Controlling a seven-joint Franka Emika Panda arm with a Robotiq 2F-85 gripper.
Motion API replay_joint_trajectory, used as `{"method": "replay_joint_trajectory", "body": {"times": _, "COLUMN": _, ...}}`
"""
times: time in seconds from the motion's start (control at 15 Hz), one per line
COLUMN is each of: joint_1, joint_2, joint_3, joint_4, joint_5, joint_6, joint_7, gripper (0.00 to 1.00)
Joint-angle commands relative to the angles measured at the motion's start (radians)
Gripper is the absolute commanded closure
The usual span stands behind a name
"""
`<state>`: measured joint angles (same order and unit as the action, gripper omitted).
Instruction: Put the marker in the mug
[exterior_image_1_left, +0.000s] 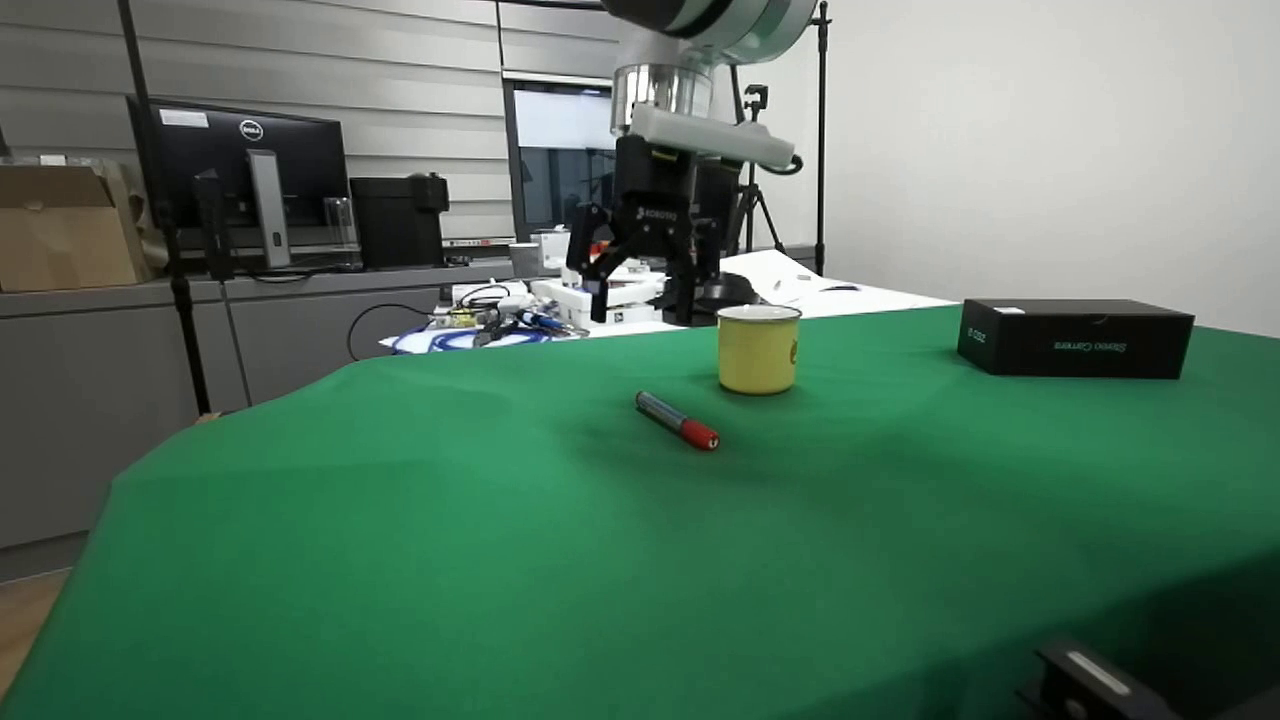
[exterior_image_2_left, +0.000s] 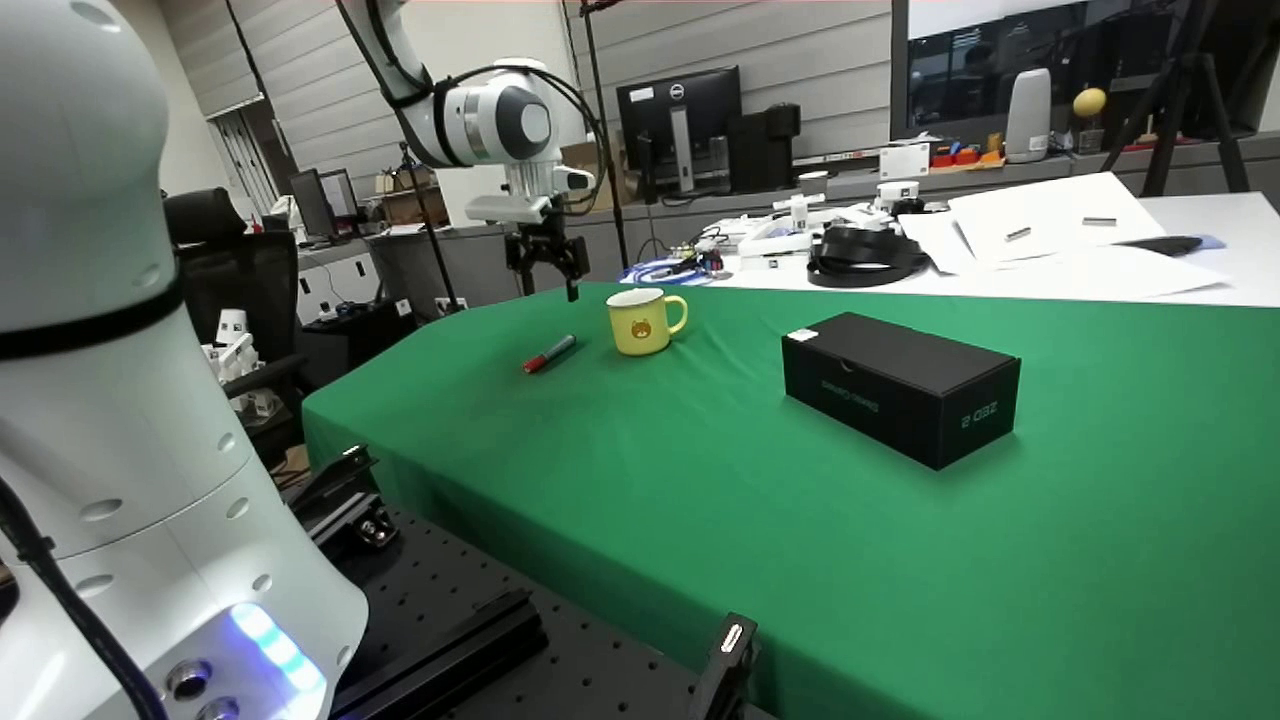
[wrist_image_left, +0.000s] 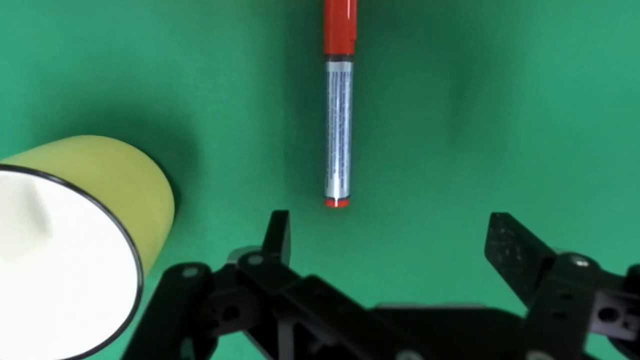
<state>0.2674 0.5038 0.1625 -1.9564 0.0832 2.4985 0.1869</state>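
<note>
Hanging over the worktop (exterior_image_1_left: 400, 560): jaws spread wide, holding nothing

The marker (wrist_image_left: 338, 130) lies flat on the green worktop, outside the mug (exterior_image_2_left: 638, 325). Red cap, grey printed barrel, red butt. In the wrist view: butt end nearest the jaws, cap pointing away and running out of frame. It sits ahead of the jaws, lined up with the gap but closer to one side.

Jaws well apart, only worktop showing between them, touching neither marker nor mug. In both exterior views they point down from the arm (exterior_image_2_left: 490, 120), up above the surface.

Mug is upright, near the marker, the two apart. Yellow outside, white inside, dark rim, handle on one side, small brown face printed on it. Wrist view cuts part of it off.

The black box (exterior_image_2_left: 900, 390) sits farther off on the same worktop, green lettering on its sides. Behind, I see a dark monitor (exterior_image_1_left: 215, 190), some papers (exterior_image_2_left: 1060, 215), a black coil (exterior_image_2_left: 865, 265).
</note>
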Motion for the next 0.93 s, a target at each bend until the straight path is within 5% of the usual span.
{"method": "replay_joint_trajectory", "body": {"times": 0.0, "joint_1": 0.005, "joint_2": 0.043, "joint_3": 0.012, "joint_4": 0.005, "joint_5": 0.001, "joint_6": 0.048, "joint_7": -0.023, "gripper": 0.0}}
{"method": "replay_joint_trajectory", "body": {"times": 0.87, "joint_1": 0.011, "joint_2": 0.108, "joint_3": 0.003, "joint_4": 0.006, "joint_5": -0.004, "joint_6": 0.042, "joint_7": -0.022, "gripper": 0.0}}
